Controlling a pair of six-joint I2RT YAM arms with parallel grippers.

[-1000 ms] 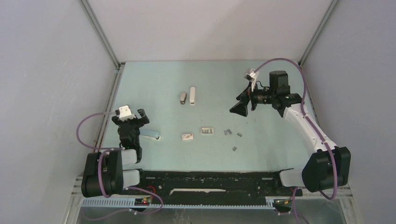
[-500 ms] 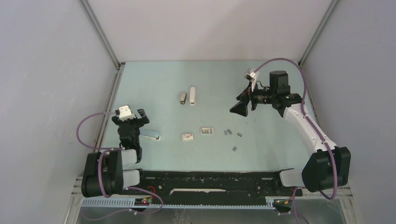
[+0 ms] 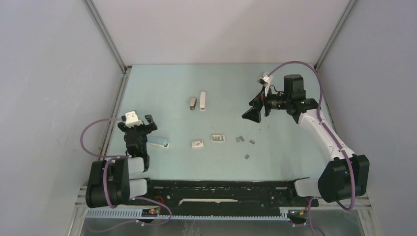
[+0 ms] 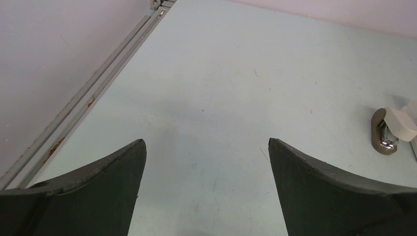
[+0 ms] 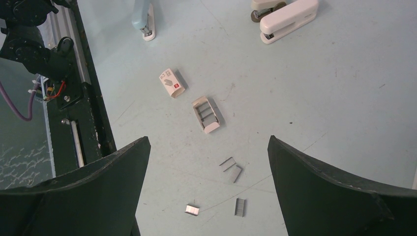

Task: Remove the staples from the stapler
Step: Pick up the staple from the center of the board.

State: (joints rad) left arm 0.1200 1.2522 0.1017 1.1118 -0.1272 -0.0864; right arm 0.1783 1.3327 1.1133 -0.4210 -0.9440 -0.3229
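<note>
Stillness since a second ago, left end effector released and empty, right end effector likewise, stapler untouched.

Staples lie scattered beside an open box.

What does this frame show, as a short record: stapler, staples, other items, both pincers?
stapler: small, grey-beige, lying beside white stapler, untouched
staples: loose strips lying near open box
other items: blue stapler, closed box
left pincer: open, empty, near blue stapler
right pincer: open, empty, raised, staples in its view
</note>
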